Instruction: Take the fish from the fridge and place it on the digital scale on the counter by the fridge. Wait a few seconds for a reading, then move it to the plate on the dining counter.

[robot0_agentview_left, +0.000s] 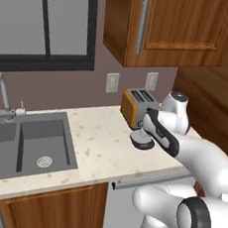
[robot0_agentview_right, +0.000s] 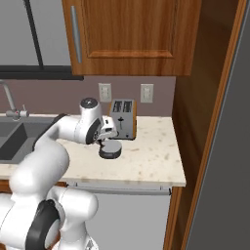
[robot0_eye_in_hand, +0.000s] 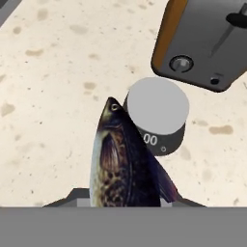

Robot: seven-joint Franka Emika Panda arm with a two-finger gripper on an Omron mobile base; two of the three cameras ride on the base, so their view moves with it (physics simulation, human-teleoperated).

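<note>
Arm is stretched out over the worktop, gripper (robot0_agentview_right: 108, 139) hanging above the digital scale (robot0_eye_in_hand: 157, 112). Fingers narrow, clamped on the fish (robot0_eye_in_hand: 121, 161); the hand view has the fish rising between them, head pointing away from the hand, dark speckled back, pale belly edge on its left side.

The fish is in the air, not on the scale. In the hand view its head overlaps the scale's near-left rim (can't tell the height gap from that angle). The fingertips themselves show on either side of the fish body.

The scale sits on the beige speckled counter (robot0_agentview_left: 103, 144), just in front of the toaster (robot0_agentview_right: 122, 118), close to it but apart. Flat light grey top, dark side with small digits on the face.

The toaster has orange sides, a grey front with a knob and a lever, and stands against the back wall below two outlets (robot0_agentview_right: 105, 92).

In the left base view the scale shows clearly below the hand; both its light grey top and its dark side are visible. The sink (robot0_agentview_left: 28, 144) is at the left end of the counter with the faucet (robot0_agentview_left: 1, 94) behind it, well apart from the scale. Wooden wall cabinet (robot0_agentview_right: 132, 36) overhead. The fridge (robot0_agentview_right: 227, 161) shows as a grey slab at the far right of the right base view, beyond a wooden side panel.
</note>
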